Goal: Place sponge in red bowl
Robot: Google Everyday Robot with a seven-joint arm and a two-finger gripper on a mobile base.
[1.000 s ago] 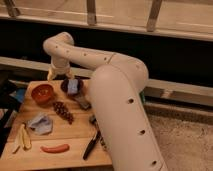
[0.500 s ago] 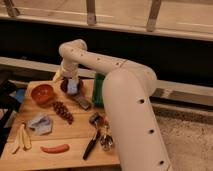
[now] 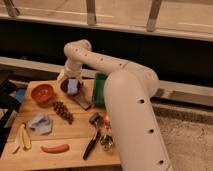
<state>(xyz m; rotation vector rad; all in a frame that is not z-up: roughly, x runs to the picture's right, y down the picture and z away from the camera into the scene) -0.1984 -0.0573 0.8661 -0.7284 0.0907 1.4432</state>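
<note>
The red bowl [image 3: 42,93] stands at the back left of the wooden table [image 3: 70,159]. The sponge [image 3: 73,86], a small light-blue block, rests against a dark round dish [image 3: 65,85] just right of the red bowl. My gripper [image 3: 71,80] hangs from the white arm directly over the sponge, well above it. The arm's wrist hides the space behind it. The red bowl looks empty.
A green container [image 3: 100,90] stands right of the sponge. A grey flat piece [image 3: 82,101], grapes [image 3: 63,111], a blue-grey cloth [image 3: 41,123], bananas [image 3: 22,137], a red sausage-shaped item [image 3: 55,148] and a black-handled tool [image 3: 92,142] lie on the table.
The arm's wrist and gripper have swung to the right, from above the red bowl's far side to over the sponge. The sponge and bowl have not moved.
</note>
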